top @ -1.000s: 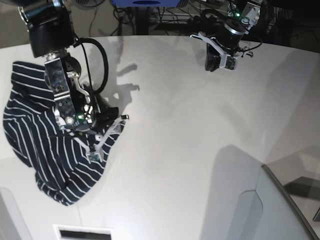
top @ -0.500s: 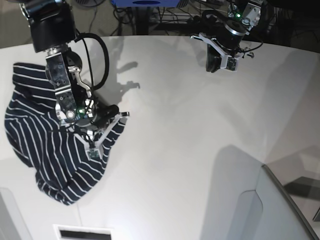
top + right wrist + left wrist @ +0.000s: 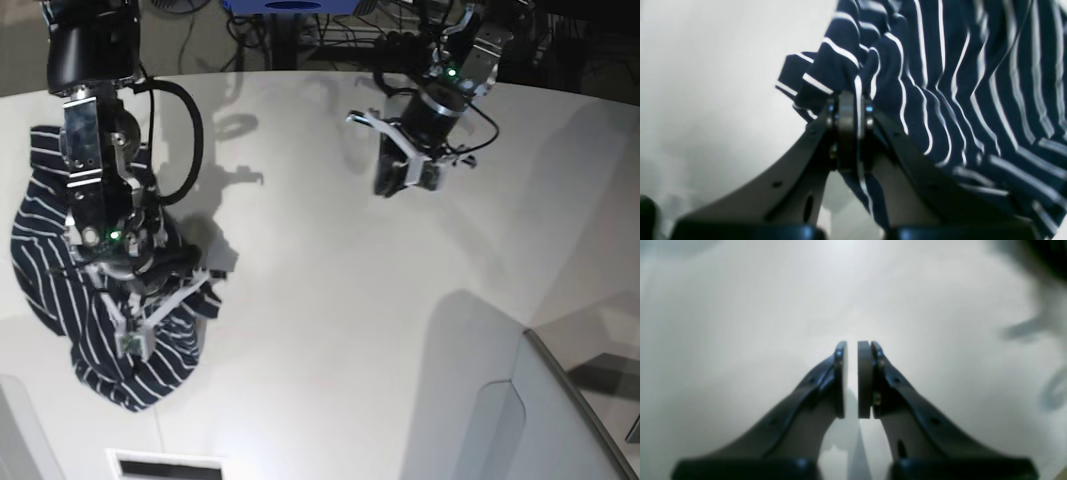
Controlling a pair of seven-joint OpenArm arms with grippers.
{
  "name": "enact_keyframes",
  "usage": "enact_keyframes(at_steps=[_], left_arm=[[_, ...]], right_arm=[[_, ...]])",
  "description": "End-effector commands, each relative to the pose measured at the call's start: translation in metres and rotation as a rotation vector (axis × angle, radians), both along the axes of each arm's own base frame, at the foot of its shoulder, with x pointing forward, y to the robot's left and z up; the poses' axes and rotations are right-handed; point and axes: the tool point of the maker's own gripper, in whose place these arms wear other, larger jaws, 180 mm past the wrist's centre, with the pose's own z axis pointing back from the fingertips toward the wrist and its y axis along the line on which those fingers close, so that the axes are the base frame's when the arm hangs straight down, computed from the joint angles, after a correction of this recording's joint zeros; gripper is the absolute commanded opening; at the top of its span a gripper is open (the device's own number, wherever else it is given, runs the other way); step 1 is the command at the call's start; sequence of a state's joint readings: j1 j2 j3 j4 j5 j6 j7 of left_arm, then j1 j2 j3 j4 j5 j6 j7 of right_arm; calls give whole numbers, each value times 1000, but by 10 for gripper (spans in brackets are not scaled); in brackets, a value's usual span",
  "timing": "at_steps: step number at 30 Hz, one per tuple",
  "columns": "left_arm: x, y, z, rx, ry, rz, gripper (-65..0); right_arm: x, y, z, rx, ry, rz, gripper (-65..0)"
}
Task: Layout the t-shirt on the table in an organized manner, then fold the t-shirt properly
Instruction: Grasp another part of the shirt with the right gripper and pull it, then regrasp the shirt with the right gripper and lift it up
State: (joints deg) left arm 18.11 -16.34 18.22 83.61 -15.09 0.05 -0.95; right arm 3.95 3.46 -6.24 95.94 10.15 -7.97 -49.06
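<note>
The navy white-striped t-shirt (image 3: 40, 250) lies crumpled at the left of the white table (image 3: 330, 320). My right gripper (image 3: 135, 335) is shut on a fold of its edge. In the right wrist view the jaws (image 3: 850, 100) pinch the striped fabric (image 3: 940, 83), which bunches and drapes to the right over bare table (image 3: 706, 83). My left gripper (image 3: 400, 183) hangs over the far middle of the table, well apart from the shirt. In the left wrist view its pads (image 3: 864, 373) are nearly together with only a thin gap and nothing between them (image 3: 852, 346), above bare table (image 3: 740, 306).
A grey raised panel (image 3: 520, 420) stands at the near right corner. A dark slot (image 3: 165, 467) sits at the near edge below the shirt. Cables and a blue object (image 3: 290, 5) lie beyond the far table edge.
My right gripper has closed on the shirt fold and risen a little, bunching the fabric. My left arm has swung left from the far edge toward the table's middle.
</note>
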Motion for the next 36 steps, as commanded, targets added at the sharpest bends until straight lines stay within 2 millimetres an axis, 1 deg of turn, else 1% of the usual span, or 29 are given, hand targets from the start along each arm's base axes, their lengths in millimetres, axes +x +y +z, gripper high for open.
enact_keyframes(at_steps=[1,2,4,6,9,12,15,18,20,22,23,24,25,26,28,29,30,31,32,33,34,35,36], left_arm=[[3,-6,8,-12,-33,-14,-587],[3,-11,8,-16,-33,-26,-587],[0,-16,7,-21,-28,-40,-587],[-4,-15,3,-18,-15,-38,-587],[-10,-7,-8,3,16,-33,-587],[-19,0,-22,23,55,-28,-589],[-33,9,-35,45,99,-25,-589],[-43,12,-43,51,126,-22,-591],[-47,13,-47,57,140,-20,-591],[-49,15,-50,61,148,-18,-591],[-50,16,-51,63,153,-17,-591],[-51,16,-52,63,156,-16,-591],[-51,16,-52,63,156,-16,-591],[-51,16,-52,63,156,-16,-591],[-52,15,-52,62,157,-16,-591],[-54,15,-53,62,162,-16,-591],[-54,15,-53,62,162,-16,-591],[-54,15,-53,62,162,-16,-591],[-54,15,-53,62,162,-16,-591],[-54,15,-54,62,163,-16,-591],[-54,15,-54,62,163,-16,-591],[-56,17,-56,67,169,-15,-591],[-57,18,-57,69,174,-14,-591]], right_arm=[[21,-10,27,-8,-93,-25,-650],[26,-16,30,-8,-99,-41,-650],[36,-29,29,-7,-102,-80,-650],[49,-38,33,-11,-118,-85,-650],[64,-60,35,-21,-132,-104,-650],[78,-76,26,-16,-134,-136,-650],[90,-104,22,-62,-179,-168,-650],[100,-127,14,-93,-214,-200,-648],[104,-147,2,-120,-209,-227,-647],[108,-161,-8,-133,-208,-251,-644],[110,-173,-11,-151,-219,-276,-623],[109,-184,-14,-171,-224,-310,-587],[109,-194,-16,-192,-224,-343,-530],[108,-201,-20,-200,-198,-373,-447],[108,-202,-23,-192,-153,-391,-284],[106,-201,-24,-186,-132,-391,-228],[108,-204,-14,-188,-140,-391,-201],[103,-207,-8,-198,-145,-387,-209],[99,-203,2,-205,-171,-370,-216],[96,-198,13,-209,-203,-354,-219],[91,-187,25,-223,-242,-316,-218],[87,-163,31,-239,-266,-238,-218],[81,-134,31,-255,-275,-137,-222]])
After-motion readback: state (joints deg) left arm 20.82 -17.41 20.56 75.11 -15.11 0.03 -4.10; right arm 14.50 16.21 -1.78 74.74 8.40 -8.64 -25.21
